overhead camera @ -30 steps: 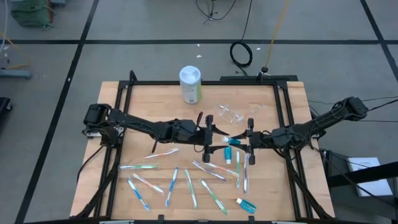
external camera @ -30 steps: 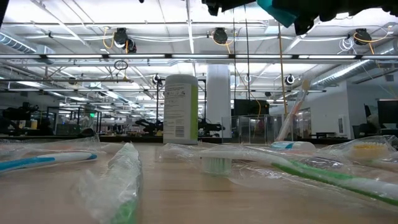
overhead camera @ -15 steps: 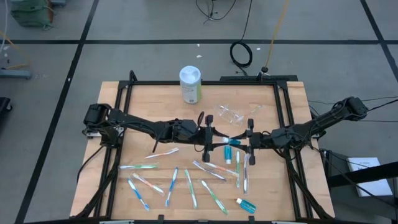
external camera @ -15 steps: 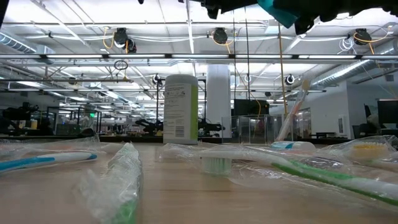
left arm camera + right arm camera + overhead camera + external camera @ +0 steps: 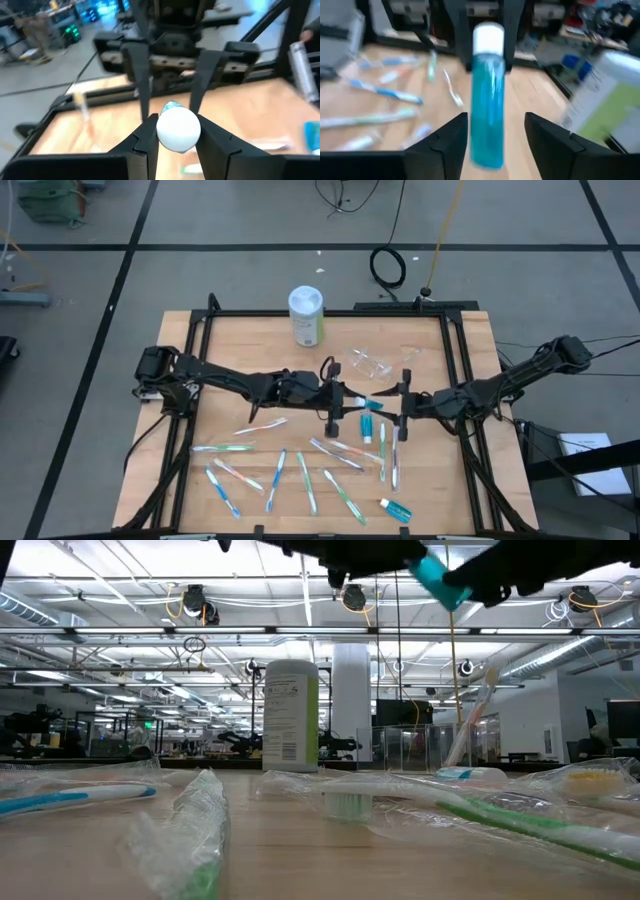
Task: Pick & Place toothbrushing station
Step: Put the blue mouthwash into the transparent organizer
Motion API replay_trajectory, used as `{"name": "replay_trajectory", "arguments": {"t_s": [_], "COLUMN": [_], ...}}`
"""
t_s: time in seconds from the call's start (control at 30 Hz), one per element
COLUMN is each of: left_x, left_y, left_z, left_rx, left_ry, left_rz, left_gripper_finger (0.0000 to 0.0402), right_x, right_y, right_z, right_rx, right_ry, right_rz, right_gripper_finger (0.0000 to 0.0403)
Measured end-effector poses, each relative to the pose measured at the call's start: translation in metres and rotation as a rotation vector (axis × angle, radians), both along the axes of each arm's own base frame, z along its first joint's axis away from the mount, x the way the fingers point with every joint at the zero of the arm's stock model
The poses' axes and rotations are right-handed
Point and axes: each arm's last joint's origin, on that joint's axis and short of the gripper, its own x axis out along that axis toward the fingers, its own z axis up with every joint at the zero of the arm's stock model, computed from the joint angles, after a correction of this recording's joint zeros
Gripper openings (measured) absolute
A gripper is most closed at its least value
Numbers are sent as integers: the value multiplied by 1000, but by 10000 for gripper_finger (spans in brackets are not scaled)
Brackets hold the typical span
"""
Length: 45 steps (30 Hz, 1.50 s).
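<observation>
A teal toothpaste tube (image 5: 366, 402) with a white cap hangs in the air over the table's middle, held by my left gripper (image 5: 340, 402). My right gripper (image 5: 398, 408) faces it from the right, open, with its fingers on either side of the tube's teal body (image 5: 487, 115) and a gap on both sides. The tube also shows in the low view (image 5: 435, 575), high up and slanted. The clear cup (image 5: 370, 363) is on the table just beyond. Several wrapped toothbrushes (image 5: 275, 480) and two more tubes (image 5: 371, 425) (image 5: 396, 508) lie flat on the table. My left gripper pinches the tube's white cap (image 5: 178, 131) between its two fingers. The fingers come level from the table's left, in line with the tube. The tube sticks out roughly level toward the right gripper, lifted clear of the table.
A tall canister with a white lid and green label (image 5: 306, 315) stands at the far side, left of the cup. The toothbrushes cover the near half of the table. A black frame (image 5: 452, 370) runs along the table's edges.
In the low view the held tube has come lower and now slants more. In the high view the right gripper has opened wider.
</observation>
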Motion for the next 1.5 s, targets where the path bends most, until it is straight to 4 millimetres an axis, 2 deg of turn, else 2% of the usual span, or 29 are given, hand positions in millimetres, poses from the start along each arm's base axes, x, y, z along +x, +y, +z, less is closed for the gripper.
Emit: {"name": "replay_trajectory", "arguments": {"t_s": [0.13, 0.27, 0.37, 0.53, 0.77, 1.0, 1.23, 1.5], "left_x": [2, 5, 6, 4, 21, 49, 55, 57], "left_y": [13, 32, 48, 74, 105, 123, 128, 135], "left_z": [4, 31, 51, 63, 34, 13, -14, -27], "left_rx": [27, 23, 0, -19, -45, -68, -71, -88], "left_ry": [62, 157, 166, 171, 236, 246, 335, 378], "left_rz": [103, 147, 166, 105, 146, 170, 178, 206], "left_gripper_finger": [106, 106, 106, 106, 106, 106, 106, 106], "right_x": [-7, -17, -24, -29, -30, -31, -33, -33], "right_y": [-3, -7, -10, -12, -12, -12, -13, -13], "right_z": [0, 5, 4, -3, -4, -7, -10, -10], "right_rx": [35, 37, 46, 82, 75, 64, 49, 49], "right_ry": [23, 27, 59, 135, 152, 178, 216, 214], "right_rz": [-27, -29, -38, -61, -60, -55, -56, -56], "right_gripper_finger": [200, 198, 193, 184, 181, 180, 180, 180]}}
